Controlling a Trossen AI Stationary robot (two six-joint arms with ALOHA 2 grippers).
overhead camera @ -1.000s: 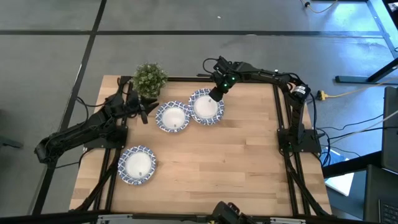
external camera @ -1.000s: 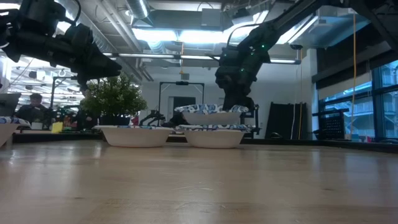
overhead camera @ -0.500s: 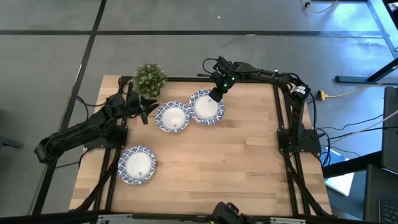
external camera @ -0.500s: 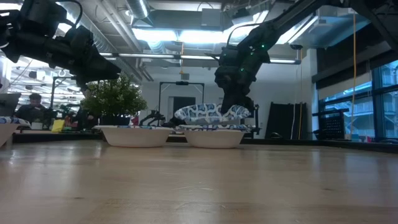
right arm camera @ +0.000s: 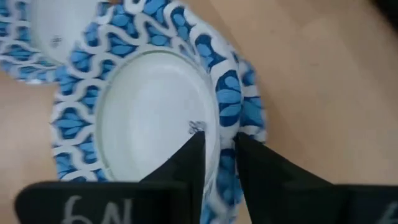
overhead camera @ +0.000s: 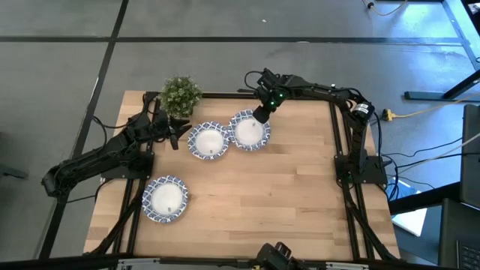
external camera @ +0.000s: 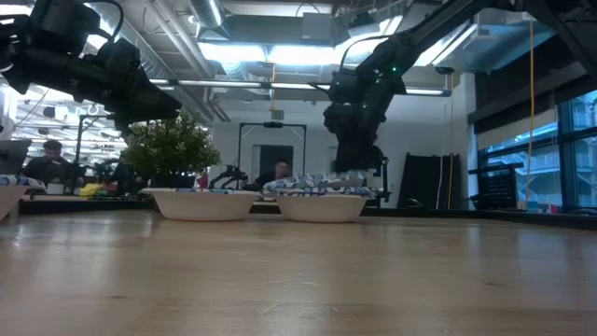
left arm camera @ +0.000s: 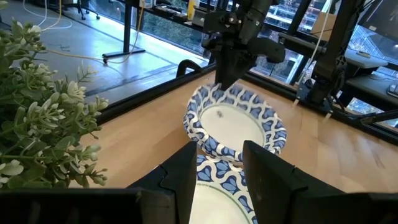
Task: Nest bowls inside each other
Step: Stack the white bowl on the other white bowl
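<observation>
A blue-and-white rimmed bowl (overhead camera: 249,129) sits nested in a like bowl (external camera: 322,207) at the table's far middle. My right gripper (overhead camera: 259,114) is opening at the top bowl's far rim. A second bowl (overhead camera: 208,141) rests on its base just left of the pair, rims nearly touching. A third bowl (overhead camera: 165,199) rests at the near left. My left gripper (overhead camera: 174,135) is open and empty in the air, left of the second bowl (left arm camera: 217,186) and beside the plant. My right gripper straddles the top bowl's patterned rim (right arm camera: 225,124) on its far side, one finger (right arm camera: 186,155) inside the bowl and one outside. The fingers come from above and the far side, slanting down. The bowl sits level in the bowl beneath it (right arm camera: 252,127).
A small green potted plant (overhead camera: 180,95) stands at the far left corner, close to my left arm. The black frame rails (overhead camera: 341,142) run along the table's edges. The near right half of the wooden table (overhead camera: 285,202) is bare. People show in the room beyond (external camera: 280,172).
My right gripper has begun to let go of the held bowl. The bowl hung clear above the lower bowl, tipped a little on the way, and now sits level inside it. My left arm has kept still.
</observation>
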